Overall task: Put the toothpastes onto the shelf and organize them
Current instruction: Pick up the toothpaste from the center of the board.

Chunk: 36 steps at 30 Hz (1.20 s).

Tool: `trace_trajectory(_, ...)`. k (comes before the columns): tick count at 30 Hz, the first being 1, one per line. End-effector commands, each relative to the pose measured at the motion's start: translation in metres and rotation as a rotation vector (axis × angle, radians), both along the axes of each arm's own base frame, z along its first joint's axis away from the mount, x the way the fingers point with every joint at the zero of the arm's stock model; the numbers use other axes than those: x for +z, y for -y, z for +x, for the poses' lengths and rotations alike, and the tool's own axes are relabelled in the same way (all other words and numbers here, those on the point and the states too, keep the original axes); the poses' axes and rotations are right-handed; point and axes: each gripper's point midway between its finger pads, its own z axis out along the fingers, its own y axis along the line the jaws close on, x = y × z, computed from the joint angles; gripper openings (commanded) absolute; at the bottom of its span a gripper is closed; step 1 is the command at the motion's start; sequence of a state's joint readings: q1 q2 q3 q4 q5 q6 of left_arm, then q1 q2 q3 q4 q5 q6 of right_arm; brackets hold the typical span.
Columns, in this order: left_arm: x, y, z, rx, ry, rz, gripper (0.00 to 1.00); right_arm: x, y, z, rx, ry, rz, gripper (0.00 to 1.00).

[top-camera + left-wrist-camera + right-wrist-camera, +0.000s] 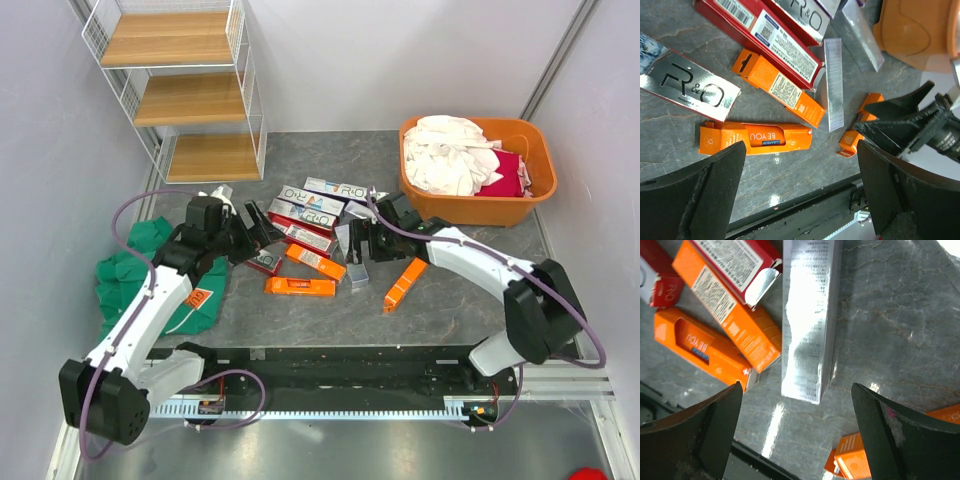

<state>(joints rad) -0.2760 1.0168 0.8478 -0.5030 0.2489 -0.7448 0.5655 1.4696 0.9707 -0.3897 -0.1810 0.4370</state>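
The toothpastes lie scattered mid-table: orange cartons (299, 286) (405, 283), a silver-grey one (355, 262), red ones (308, 238) and white R.O ones (335, 188). The white wire shelf (190, 100) stands at the back left, its wooden boards bare. My left gripper (262, 228) hovers open at the cluster's left; in its wrist view the left gripper (801, 150) is open just below the orange "BE YOU" carton (755, 137), holding nothing. My right gripper (365, 240) hovers open over the silver carton; its wrist view has the right gripper (796, 387) at the near end of that carton (807, 315).
An orange tub (478, 205) of laundry sits at the back right. A green cloth (130, 275) lies under my left arm at the table's left edge. The table's dark front rail (805, 210) runs along its near edge.
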Motion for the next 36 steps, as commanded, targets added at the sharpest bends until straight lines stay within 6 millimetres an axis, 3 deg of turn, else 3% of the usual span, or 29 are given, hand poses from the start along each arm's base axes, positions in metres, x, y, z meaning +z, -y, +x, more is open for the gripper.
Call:
trace_trajectory(1,-0.005,0.009,-0.001,-0.089,-0.019,0.004,1.00,0.009,-0.004,0.032,-0.050,0.089,-0.079,0.98)
trace_trajectory(9,-0.022,0.012,-0.001,-0.123,-0.067,0.016,0.99,-0.014,-0.014,0.065,-0.062,0.094,-0.169,0.98)
trace_trajectory(11,-0.025,0.012,-0.001,-0.129,-0.075,0.020,0.99,-0.021,-0.019,0.070,-0.056,0.085,-0.173,0.90)
trace_trajectory(14,-0.029,0.012,-0.003,-0.136,-0.084,0.023,0.99,-0.028,-0.027,0.071,-0.044,0.070,-0.175,0.85)
trace_trajectory(24,-0.042,0.009,-0.004,-0.127,-0.117,0.042,0.98,-0.051,-0.034,0.068,-0.065,0.073,-0.277,0.86)
trace_trajectory(32,-0.047,0.008,-0.006,-0.127,-0.125,0.051,0.95,-0.080,-0.022,0.074,-0.138,0.083,-0.475,0.88)
trace_trajectory(35,-0.047,0.007,-0.007,-0.125,-0.123,0.055,0.95,-0.081,-0.027,0.073,-0.126,0.073,-0.451,0.77)
trace_trajectory(36,-0.048,0.006,-0.008,-0.123,-0.123,0.056,0.95,-0.081,-0.032,0.071,-0.112,0.064,-0.431,0.65)
